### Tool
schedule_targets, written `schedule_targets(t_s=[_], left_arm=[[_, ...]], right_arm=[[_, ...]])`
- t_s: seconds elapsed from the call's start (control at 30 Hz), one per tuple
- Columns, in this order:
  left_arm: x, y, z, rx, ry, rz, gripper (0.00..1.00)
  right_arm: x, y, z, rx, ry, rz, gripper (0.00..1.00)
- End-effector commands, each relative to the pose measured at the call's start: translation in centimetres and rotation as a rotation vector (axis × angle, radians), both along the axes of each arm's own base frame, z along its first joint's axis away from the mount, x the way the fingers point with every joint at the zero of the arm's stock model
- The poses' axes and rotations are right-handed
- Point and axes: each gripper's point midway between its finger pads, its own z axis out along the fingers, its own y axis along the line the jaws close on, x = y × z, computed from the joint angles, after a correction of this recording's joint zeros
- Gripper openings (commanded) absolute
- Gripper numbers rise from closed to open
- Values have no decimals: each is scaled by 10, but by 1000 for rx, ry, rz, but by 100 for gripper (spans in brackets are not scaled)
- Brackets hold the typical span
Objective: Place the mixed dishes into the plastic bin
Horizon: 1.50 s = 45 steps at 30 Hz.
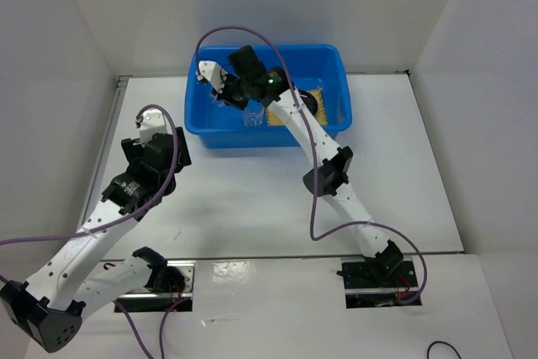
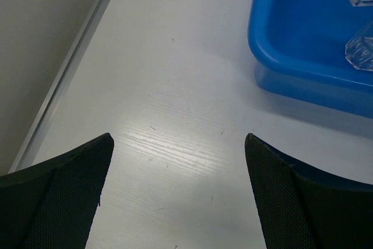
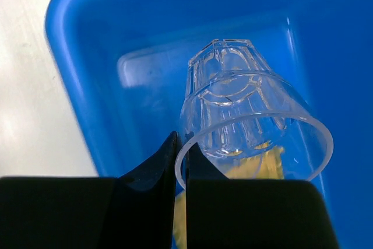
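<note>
Now, right arm (image 1: 315, 136) stretched over bin (image 1: 202, 115), jaws pinching cup (image 3: 245, 115) rim (left jaws open).

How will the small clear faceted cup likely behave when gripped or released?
Probably light: the right gripper holds the small clear faceted cup by a rim pinch alone. Its glossy wall looks slippery. Tilted over the blue plastic bin, it may roll.

The top camera looked down from high above on the whole table (image 1: 252, 199). Both wrist cameras were much nearer: the left one saw a corner of the blue bin (image 2: 291, 45), the right one looked straight into it.
</note>
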Motion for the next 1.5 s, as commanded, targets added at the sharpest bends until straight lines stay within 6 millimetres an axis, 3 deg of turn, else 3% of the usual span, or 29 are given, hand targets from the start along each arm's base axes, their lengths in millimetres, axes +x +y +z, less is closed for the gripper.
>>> schedule_targets(t_s=[0.0,0.1,0.3,0.47,0.6,0.7,0.83,0.97,1.0,1.1,1.17,1.2,1.23,1.33,1.43,1.47], left_arm=[[-2,9,16,-14,-54,47,99],[-3,10,18,-20,-63,47,99],[-2,9,16,-15,-55,47,99],[-2,9,16,-15,-55,47,99],[-2,9,16,-15,-55,47,99],[-2,9,16,-15,-55,47,99],[-2,9,16,-15,-55,47,99],[-2,9,16,-15,-55,47,99],[-2,9,16,-15,-55,47,99],[-3,11,16,-11,-58,54,99],[-3,11,16,-11,-58,54,99],[-3,11,16,-11,-58,54,99],[-3,11,16,-11,-58,54,99],[-2,9,16,-15,-55,47,99],[-1,5,16,-29,-58,30,99],[-1,5,16,-29,-58,30,99]], right_arm=[[24,24,15,59,-160,-11,2],[29,36,-6,48,-160,5,3],[33,39,-60,-29,-114,29,6],[33,42,-88,-63,-94,65,7],[34,44,-92,-62,-99,79,10],[37,47,-88,-47,-117,77,19],[37,53,-66,-15,-162,76,40],[35,61,-28,57,-215,66,61],[36,62,-18,76,-226,60,70],[34,64,30,177,-272,39,79],[30,60,79,267,-322,8,85],[32,52,98,299,-341,-18,91],[31,36,136,347,-379,-49,92],[27,-8,185,370,-415,-107,99],[28,-56,174,263,-349,-159,99],[17,-76,170,223,-294,-165,99]])
